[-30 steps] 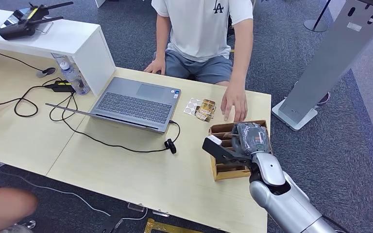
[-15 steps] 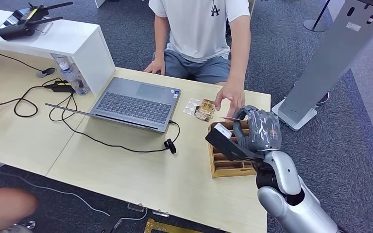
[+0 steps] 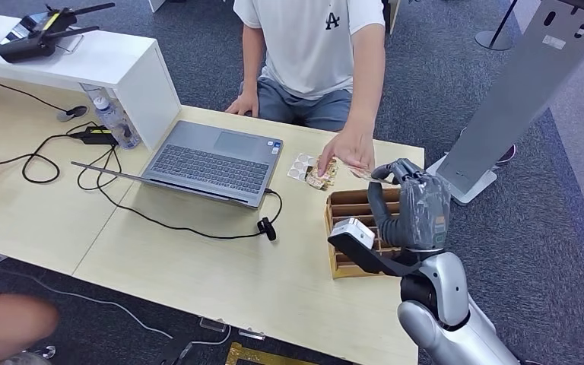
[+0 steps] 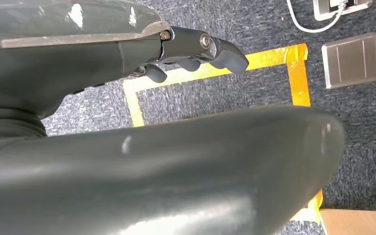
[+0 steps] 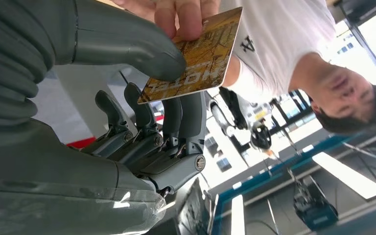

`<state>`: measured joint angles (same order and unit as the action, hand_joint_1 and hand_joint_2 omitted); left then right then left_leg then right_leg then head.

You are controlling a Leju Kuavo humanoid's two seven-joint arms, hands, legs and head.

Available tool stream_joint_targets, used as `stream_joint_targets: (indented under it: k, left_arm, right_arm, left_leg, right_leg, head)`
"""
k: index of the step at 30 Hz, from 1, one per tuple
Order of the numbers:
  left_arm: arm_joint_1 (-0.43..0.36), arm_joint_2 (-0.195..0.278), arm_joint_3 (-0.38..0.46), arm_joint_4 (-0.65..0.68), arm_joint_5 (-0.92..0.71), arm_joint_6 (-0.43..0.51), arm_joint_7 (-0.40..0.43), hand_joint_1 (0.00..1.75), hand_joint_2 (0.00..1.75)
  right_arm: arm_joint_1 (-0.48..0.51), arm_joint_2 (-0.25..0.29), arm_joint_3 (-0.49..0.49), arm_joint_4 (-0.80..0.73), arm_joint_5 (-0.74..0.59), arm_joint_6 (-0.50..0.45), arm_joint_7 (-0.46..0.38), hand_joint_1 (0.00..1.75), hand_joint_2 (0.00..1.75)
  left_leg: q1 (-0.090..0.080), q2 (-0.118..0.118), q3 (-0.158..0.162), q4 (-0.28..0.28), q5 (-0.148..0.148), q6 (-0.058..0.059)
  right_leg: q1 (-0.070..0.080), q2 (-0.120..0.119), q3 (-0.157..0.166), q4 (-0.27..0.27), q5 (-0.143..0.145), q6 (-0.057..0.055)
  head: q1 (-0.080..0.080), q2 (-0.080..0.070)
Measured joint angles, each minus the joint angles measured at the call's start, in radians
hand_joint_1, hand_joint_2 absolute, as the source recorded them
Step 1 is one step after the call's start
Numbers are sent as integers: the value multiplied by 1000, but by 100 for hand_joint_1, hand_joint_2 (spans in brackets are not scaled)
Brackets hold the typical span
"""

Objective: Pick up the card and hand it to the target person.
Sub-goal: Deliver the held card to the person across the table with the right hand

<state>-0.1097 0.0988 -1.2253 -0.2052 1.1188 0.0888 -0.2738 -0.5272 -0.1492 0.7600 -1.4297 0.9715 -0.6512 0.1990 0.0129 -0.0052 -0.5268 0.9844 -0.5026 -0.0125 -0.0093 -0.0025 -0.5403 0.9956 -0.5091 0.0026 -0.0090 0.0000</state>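
You are looking at the handover itself: your right hand [image 5: 127, 98] is pinching the gold hotel key card [image 5: 200, 54] between its thumb and the fingers underneath, raised over the wooden compartment tray [image 3: 350, 201] at the table's right end, while the person's hand [image 3: 347, 150] is taking hold of the card's far edge. The risk is sitting in the timing. If the person is pulling while your thumb is pressing, the card is likely bending or snapping free; if you are loosening before their fingers are gripping properly, it is dropping into the tray or onto the carpet. How firmly they are holding is hard to judge from the head view. Your left hand [image 4: 196, 51] is hanging over the floor, its fingers curling loosely around nothing.
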Motion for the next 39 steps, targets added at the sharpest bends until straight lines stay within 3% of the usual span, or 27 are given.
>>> stream_joint_targets:
  k: [4,8,9,13,19,25,31,35,39]
  left_arm:
    - [0,-3,0,0,-6,-2,-2,0,0]
    - [0,-4,0,0,-9,-6,-2,0,175]
    - [0,-4,0,0,-12,-7,-2,0,175]
    - [-1,-4,-1,0,-15,-9,-6,0,0]
    - [-1,-4,0,0,1,-4,-7,0,0]
    - [0,-4,0,0,13,2,0,0,0]
    - [0,-3,0,0,15,3,3,0,0]
    - [1,-3,0,0,26,9,10,0,0]
    - [1,-1,0,0,30,10,11,0,0]
  right_arm:
    - [9,11,-8,37,30,-35,-44,145,175]
    - [20,30,-23,84,40,-38,-73,2,175]
    - [22,34,-26,96,38,-38,-78,0,175]
    - [30,56,-30,141,-72,-32,-125,0,175]
    - [50,78,-35,178,-631,89,-324,0,175]
    - [89,75,-65,173,-1066,258,-420,0,175]
    - [105,68,-77,163,-1154,274,-436,0,175]
    - [167,13,-128,96,-1249,301,-427,0,175]
    - [210,-25,-161,40,-1236,311,-378,0,175]
  left_leg:
    - [0,0,0,0,0,0]
    - [0,0,0,0,0,0]
    - [0,0,0,0,0,0]
    - [0,0,0,0,0,0]
    - [0,0,0,0,0,0]
    - [0,0,0,0,0,0]
    - [0,0,0,0,0,0]
    - [0,0,0,0,0,0]
    - [0,0,0,0,0,0]
  right_leg:
    - [0,0,0,0,0,0]
    - [0,0,0,0,0,0]
    - [0,0,0,0,0,0]
    - [0,0,0,0,0,0]
    - [0,0,0,0,0,0]
    - [0,0,0,0,0,0]
    - [0,0,0,0,0,0]
    - [0,0,0,0,0,0]
    - [0,0,0,0,0,0]
  head:
    - [0,0]
    - [0,0]
    - [0,0]
    - [0,0]
    - [0,0]
    - [0,0]
    - [0,0]
    - [0,0]
    - [0,0]
